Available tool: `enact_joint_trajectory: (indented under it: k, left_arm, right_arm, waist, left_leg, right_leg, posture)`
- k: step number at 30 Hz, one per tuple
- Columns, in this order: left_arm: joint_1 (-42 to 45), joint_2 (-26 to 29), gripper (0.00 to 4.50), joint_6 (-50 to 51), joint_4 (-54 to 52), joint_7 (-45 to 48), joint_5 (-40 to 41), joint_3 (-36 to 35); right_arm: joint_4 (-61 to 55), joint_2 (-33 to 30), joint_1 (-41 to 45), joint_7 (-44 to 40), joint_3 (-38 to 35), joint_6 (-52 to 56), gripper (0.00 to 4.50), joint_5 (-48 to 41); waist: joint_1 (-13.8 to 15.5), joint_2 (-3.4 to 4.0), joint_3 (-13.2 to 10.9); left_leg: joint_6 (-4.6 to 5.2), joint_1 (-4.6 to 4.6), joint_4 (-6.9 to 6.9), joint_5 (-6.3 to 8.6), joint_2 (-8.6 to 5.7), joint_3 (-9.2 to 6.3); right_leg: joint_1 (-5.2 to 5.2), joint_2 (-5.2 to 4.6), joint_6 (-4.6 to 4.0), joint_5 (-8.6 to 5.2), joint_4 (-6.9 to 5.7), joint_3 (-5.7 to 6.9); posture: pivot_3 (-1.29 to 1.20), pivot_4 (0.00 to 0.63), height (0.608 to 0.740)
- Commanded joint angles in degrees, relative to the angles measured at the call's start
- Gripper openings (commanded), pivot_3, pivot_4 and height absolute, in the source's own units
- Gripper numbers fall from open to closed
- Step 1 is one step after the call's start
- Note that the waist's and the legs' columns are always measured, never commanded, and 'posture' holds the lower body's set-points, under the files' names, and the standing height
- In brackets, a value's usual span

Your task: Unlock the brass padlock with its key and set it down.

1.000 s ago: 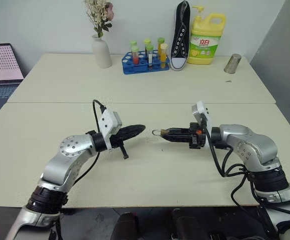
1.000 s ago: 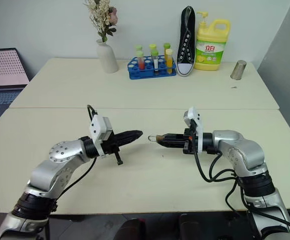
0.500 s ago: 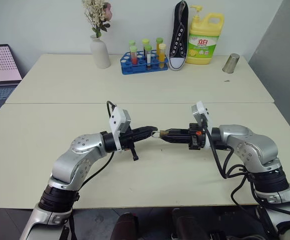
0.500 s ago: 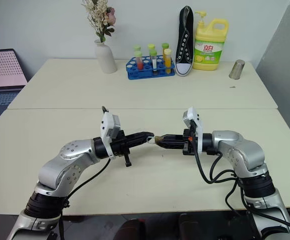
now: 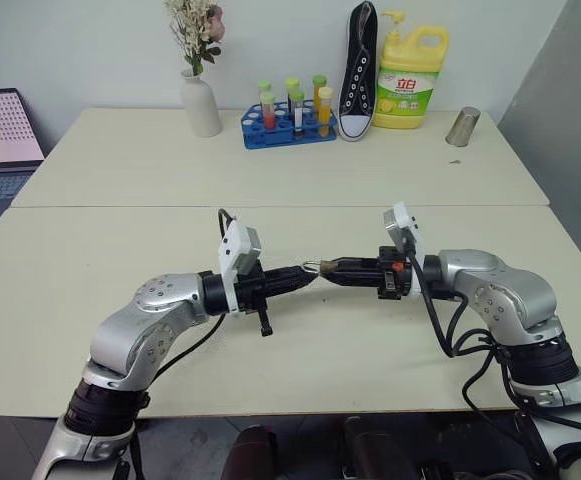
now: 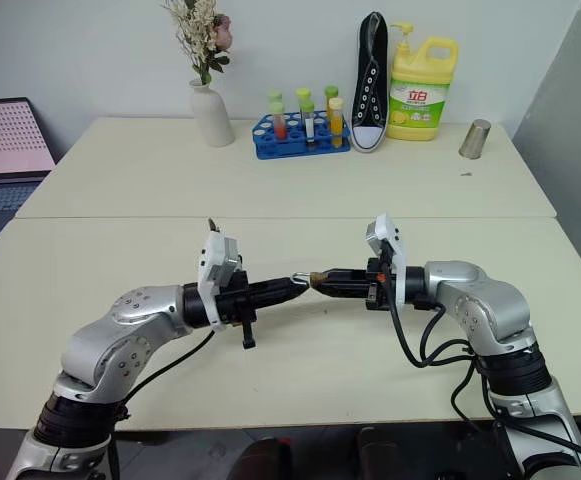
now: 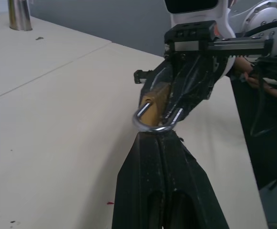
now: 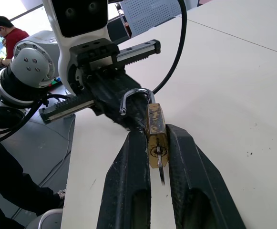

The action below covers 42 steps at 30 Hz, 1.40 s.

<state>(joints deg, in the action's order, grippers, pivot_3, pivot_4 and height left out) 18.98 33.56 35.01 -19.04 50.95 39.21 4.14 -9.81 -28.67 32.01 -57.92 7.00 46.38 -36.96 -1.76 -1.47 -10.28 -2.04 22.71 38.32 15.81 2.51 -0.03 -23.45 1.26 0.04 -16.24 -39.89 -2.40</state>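
My right gripper (image 5: 330, 267) is shut on the brass padlock (image 8: 156, 129), holding it level above the near table. The silver shackle (image 8: 137, 93) points toward my left arm, and one of its ends looks free of the body. A small key (image 8: 160, 167) sticks out of the padlock's base between my right gripper's fingers. My left gripper (image 5: 308, 273) is shut and points at the padlock. Its joined tips (image 7: 157, 136) touch the shackle loop (image 7: 150, 126); I cannot tell whether they pinch it.
On the far table stand a white vase of flowers (image 5: 201, 105), a blue rack of test tubes (image 5: 292, 125), an upright black shoe (image 5: 360, 70), a yellow detergent bottle (image 5: 410, 80) and a metal cup (image 5: 463, 127). A laptop (image 5: 0, 140) sits at the far left. A person (image 8: 5, 28) sits beyond.
My left gripper, a hand's width away a second ago, has swung right until its tips meet the shackle, and its wrist has rolled. My right gripper and the padlock have stayed still.
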Motion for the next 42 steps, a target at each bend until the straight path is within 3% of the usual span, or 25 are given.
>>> enact_joint_trajectory:
  k: [1,17,24,26,28,32,35,41,42]
  left_arm:
    - [0.6,0.0,0.0,1.8,-2.9,-0.1,3.2,-2.7]
    - [2.1,-0.9,0.0,4.5,-3.4,-2.2,6.1,-5.1]
    - [-1.3,6.4,0.0,-3.8,-7.8,1.4,-2.0,-6.7]
    - [-3.3,11.3,0.0,-12.0,-7.9,3.6,-11.4,-4.4]
    - [-6.4,15.4,0.38,-22.8,-6.5,7.5,-19.2,-3.1]
    - [-9.6,15.8,1.55,-37.3,-1.6,9.0,-26.8,-1.4]
    - [-11.7,15.5,2.5,-41.2,0.9,10.0,-29.0,0.3]
    - [-10.3,10.6,4.43,-39.0,1.6,7.6,-27.5,0.6]
    - [-9.9,10.1,4.5,-38.7,1.5,7.6,-27.5,0.9]
  right_arm:
    - [-0.8,0.2,0.6,-0.3,-0.3,-1.2,0.16,-0.1]
    - [-0.8,0.0,0.5,-0.5,0.2,-1.5,0.16,0.0]
    - [-0.3,-0.4,0.5,0.4,-0.4,-0.5,0.16,-0.1]
    - [0.2,-1.1,0.6,0.3,-0.2,-0.2,0.16,0.2]
    - [1.1,-1.6,1.1,0.5,0.3,1.1,0.16,0.4]
    - [4.3,-0.5,3.4,2.8,-0.4,8.6,0.16,-2.0]
    - [6.5,-0.4,5.1,3.8,0.5,13.0,0.16,-1.7]
    - [11.1,-0.6,5.8,4.3,5.4,13.7,0.16,3.2]
    - [11.9,-0.2,5.9,4.7,6.4,13.9,0.16,4.1]
  waist:
    - [0.0,0.0,0.0]
    - [0.0,0.0,0.0]
    - [-0.1,0.01,0.0]
    - [0.0,0.0,0.0]
    - [0.0,0.02,0.0]
    - [0.1,0.02,0.0]
    - [0.1,0.02,0.0]
    - [0.1,0.01,0.0]
    - [0.1,0.01,0.0]
  left_leg:
    - [0.0,0.0,0.0,0.0,0.0,0.0]
    - [0.0,0.0,0.0,0.0,-0.01,0.01]
    - [-0.01,-0.02,-0.03,0.0,0.02,0.03]
    - [-0.01,-0.03,-0.04,0.0,0.02,0.02]
    - [-0.01,-0.05,-0.08,0.0,-0.01,0.07]
    - [-0.01,-0.05,-0.13,0.0,0.0,0.14]
    - [0.0,-0.04,-0.14,0.0,0.01,0.15]
    - [0.01,0.08,-0.16,0.01,0.01,0.12]
    - [0.01,0.09,-0.16,0.01,0.01,0.11]
  right_leg:
    - [0.0,0.0,0.0,0.0,0.0,0.0]
    - [0.0,0.0,0.0,0.0,0.01,-0.01]
    - [-0.01,0.01,-0.01,0.0,0.01,-0.04]
    - [-0.01,0.01,-0.02,-0.01,0.02,-0.02]
    - [-0.02,0.01,-0.03,-0.02,0.04,-0.06]
    - [-0.02,-0.06,-0.03,-0.02,0.13,-0.08]
    - [-0.03,-0.06,-0.04,-0.02,0.15,-0.09]
    - [-0.05,-0.06,-0.03,-0.02,0.27,-0.01]
    - [-0.06,-0.06,-0.03,-0.02,0.27,-0.01]
  posture:
    - [0.0,0.15,0.74]
    - [0.0,0.15,0.74]
    - [0.0,0.15,0.74]
    - [0.0,0.15,0.74]
    - [0.0,0.15,0.74]
    - [0.0,0.15,0.74]
    - [0.0,0.15,0.74]
    - [0.0,0.15,0.74]
    - [0.0,0.15,0.74]
